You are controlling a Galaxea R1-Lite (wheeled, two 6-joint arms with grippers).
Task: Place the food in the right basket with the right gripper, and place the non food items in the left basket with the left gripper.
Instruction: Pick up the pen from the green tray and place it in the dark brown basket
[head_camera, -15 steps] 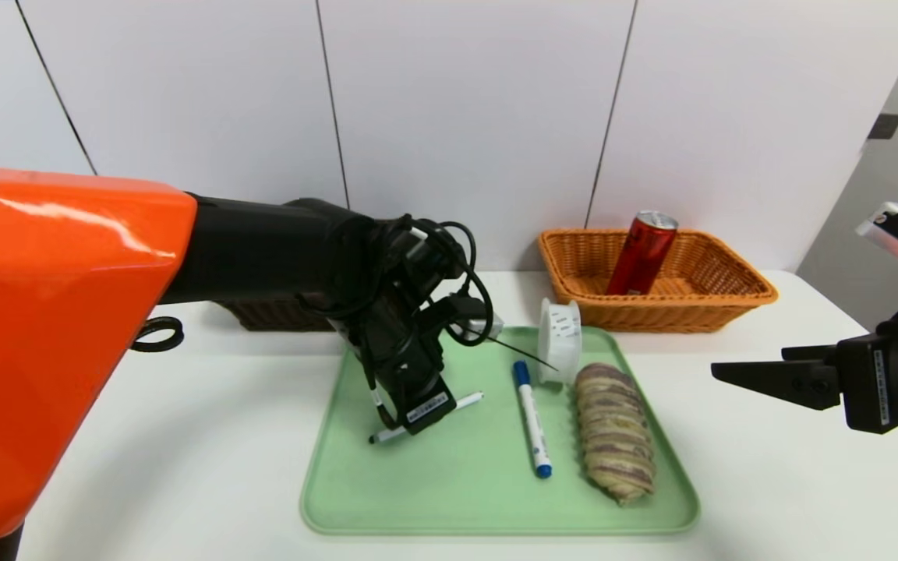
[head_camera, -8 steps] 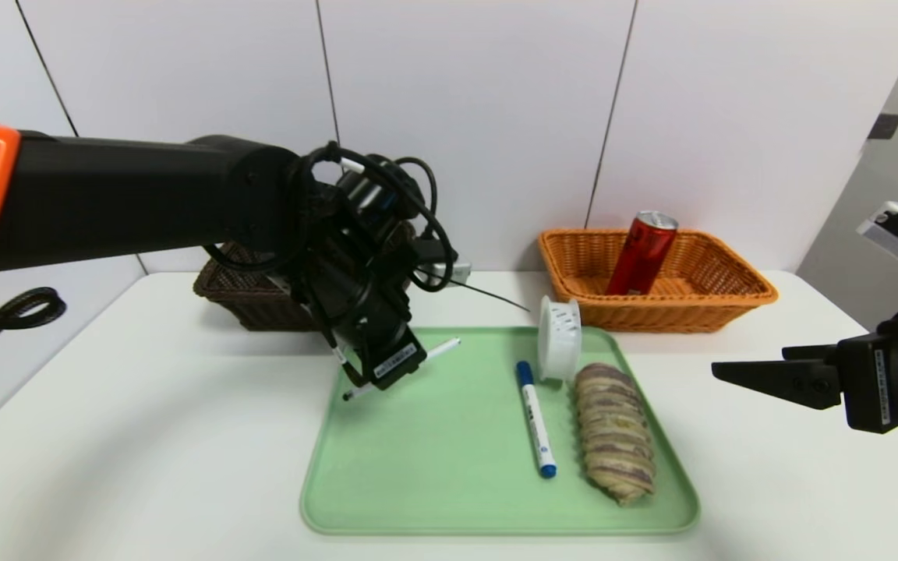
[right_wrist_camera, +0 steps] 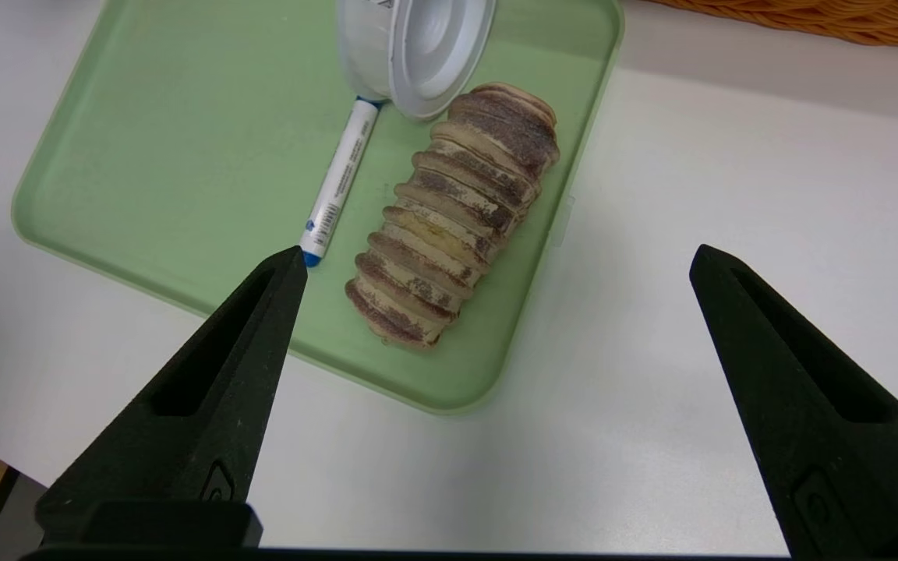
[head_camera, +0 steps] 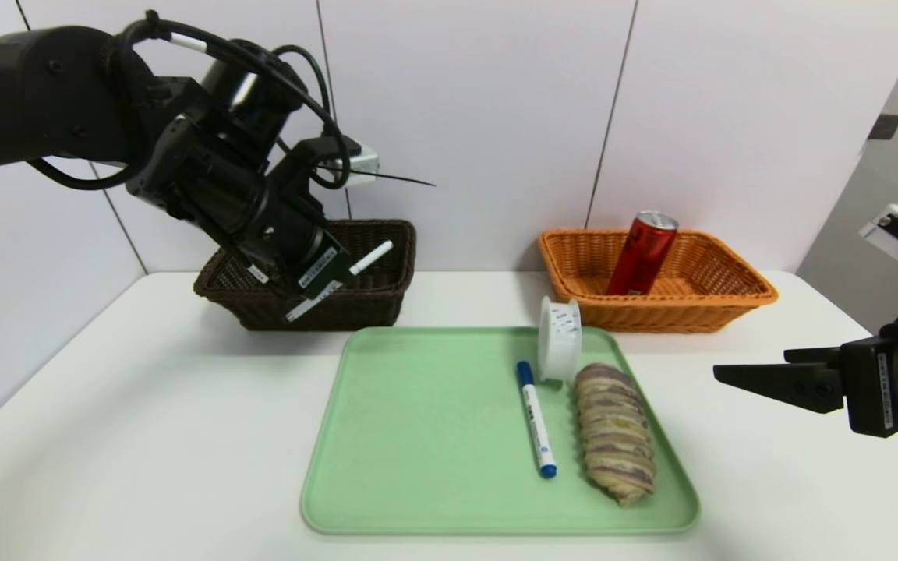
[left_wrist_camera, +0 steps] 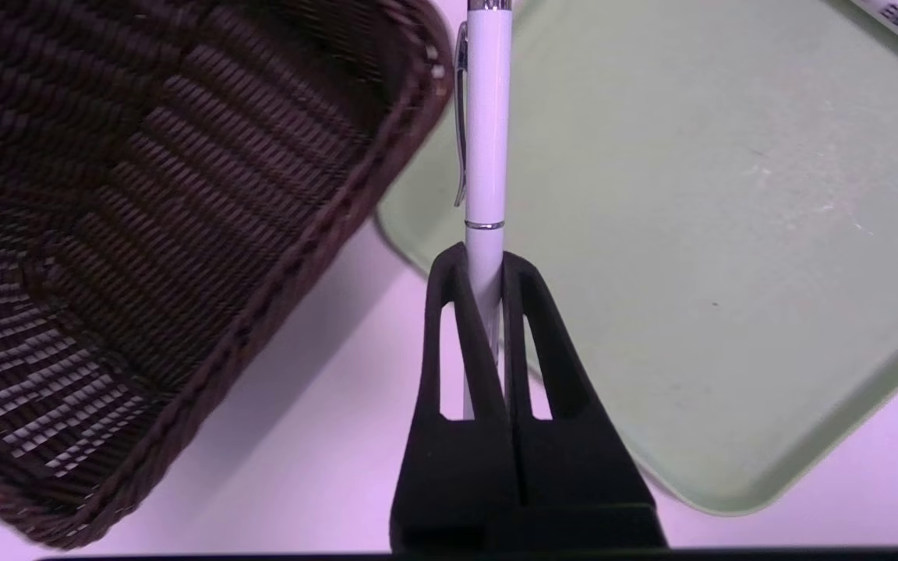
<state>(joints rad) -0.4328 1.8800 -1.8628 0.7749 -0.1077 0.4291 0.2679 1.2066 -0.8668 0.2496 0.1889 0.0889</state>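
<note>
My left gripper [head_camera: 323, 278] [left_wrist_camera: 484, 261] is shut on a white pen [head_camera: 371, 256] [left_wrist_camera: 486, 132], held in the air over the front rim of the dark brown left basket [head_camera: 383, 288] [left_wrist_camera: 145, 202]. On the green tray [head_camera: 418, 436] [right_wrist_camera: 168, 156] lie a blue-capped marker [head_camera: 535, 419] [right_wrist_camera: 337, 183], a white tape roll [head_camera: 560, 339] [right_wrist_camera: 418, 47] and a ridged bread loaf [head_camera: 615, 432] [right_wrist_camera: 453, 210]. The orange right basket [head_camera: 698, 304] holds a red can [head_camera: 642, 252]. Off the tray's right side, my right gripper [head_camera: 730, 375] [right_wrist_camera: 496, 261] hovers open and empty above the table.
The white table [head_camera: 145, 436] runs to a white panelled wall behind the baskets. Bare table lies left of the tray and between the tray and my right gripper.
My left arm has lifted the white pen off the tray and swung it up and to the left, to the dark basket. The right arm has stayed still.
</note>
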